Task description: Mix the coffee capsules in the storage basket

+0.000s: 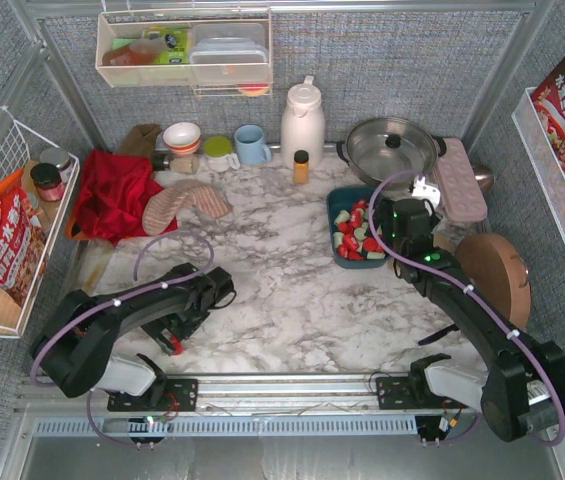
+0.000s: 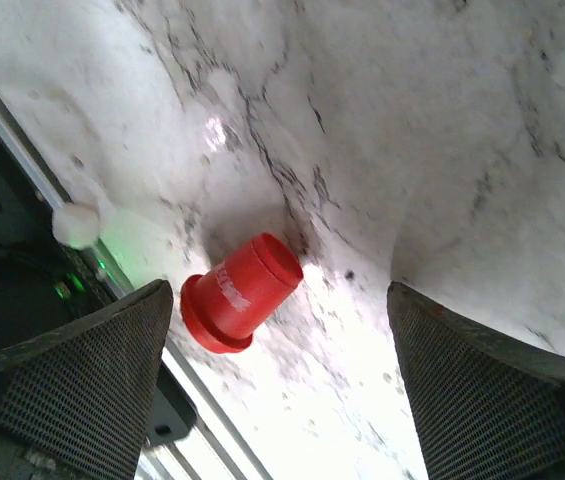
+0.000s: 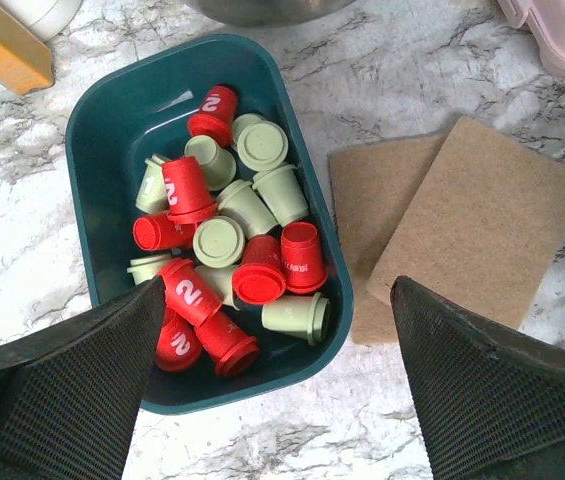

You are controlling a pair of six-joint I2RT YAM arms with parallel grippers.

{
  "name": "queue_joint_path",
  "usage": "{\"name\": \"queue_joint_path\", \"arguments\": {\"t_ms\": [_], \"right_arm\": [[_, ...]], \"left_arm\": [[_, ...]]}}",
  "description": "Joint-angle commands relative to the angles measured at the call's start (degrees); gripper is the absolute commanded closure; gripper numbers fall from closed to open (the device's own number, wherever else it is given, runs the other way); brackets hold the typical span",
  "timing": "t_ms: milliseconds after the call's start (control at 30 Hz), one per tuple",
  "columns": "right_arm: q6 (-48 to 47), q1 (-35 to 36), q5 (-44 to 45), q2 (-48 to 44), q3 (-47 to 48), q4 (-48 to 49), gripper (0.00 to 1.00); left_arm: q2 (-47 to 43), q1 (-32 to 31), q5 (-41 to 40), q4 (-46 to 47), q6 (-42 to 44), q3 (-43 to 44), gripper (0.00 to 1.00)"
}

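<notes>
The dark teal storage basket [image 3: 317, 215] [image 1: 340, 200] sits at the table's right middle. It holds several red and mint green coffee capsules [image 3: 224, 240] in a loose heap. My right gripper [image 3: 277, 290] [image 1: 394, 228] hovers open over the basket's near right corner, with nothing between its fingers. One red capsule [image 2: 242, 292] [image 1: 169, 342] lies on its side on the marble by the front edge. My left gripper [image 2: 280, 300] is open around it, low over the table. The capsule lies near the left finger [image 2: 92, 370], apparently clear of it.
Two tan mats [image 3: 462, 220] lie just right of the basket, with a pink tray [image 3: 562, 35] behind them. An amber bottle [image 1: 301, 166], a steel pot [image 1: 392, 148] and a white jug [image 1: 302, 122] stand at the back. A red cloth [image 1: 112, 195] lies at left.
</notes>
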Motion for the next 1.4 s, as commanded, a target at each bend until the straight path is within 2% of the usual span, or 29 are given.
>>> {"name": "queue_joint_path", "arguments": {"t_ms": [0,233,600,900,1067,1267,1367], "right_arm": [[0.33,0.0,-0.48,0.18,0.66,0.66,0.01],[0.38,-0.09,-0.81,-0.26,0.76,0.38,0.01],[0.38,-0.18,-0.93,-0.36,0.82,0.21,0.01],[0.64,-0.18,-1.66,0.53,0.98,0.31,0.01],[0.73,-0.18,-1.7,0.45,0.99,0.3,0.01],[0.81,-0.27,-1.75,0.77,0.95,0.39,0.01],[0.82,-0.22,-1.86,0.97,1.07,0.34,0.01]], "left_arm": [[0.0,0.03,7.28,-5.14,-3.47,2.83,0.03],[-2.86,-0.1,6.9,-8.59,-9.85,0.64,0.05],[-1.72,-0.06,8.27,-1.82,-9.62,-2.2,0.1],[-2.48,0.03,0.71,-0.52,-12.27,-3.51,0.12],[-2.4,0.03,0.68,5.57,-11.25,-4.96,0.16],[-1.94,0.02,1.5,6.86,-10.7,-5.79,0.22],[-2.33,0.03,1.23,7.86,-10.24,-5.81,0.31]]}}
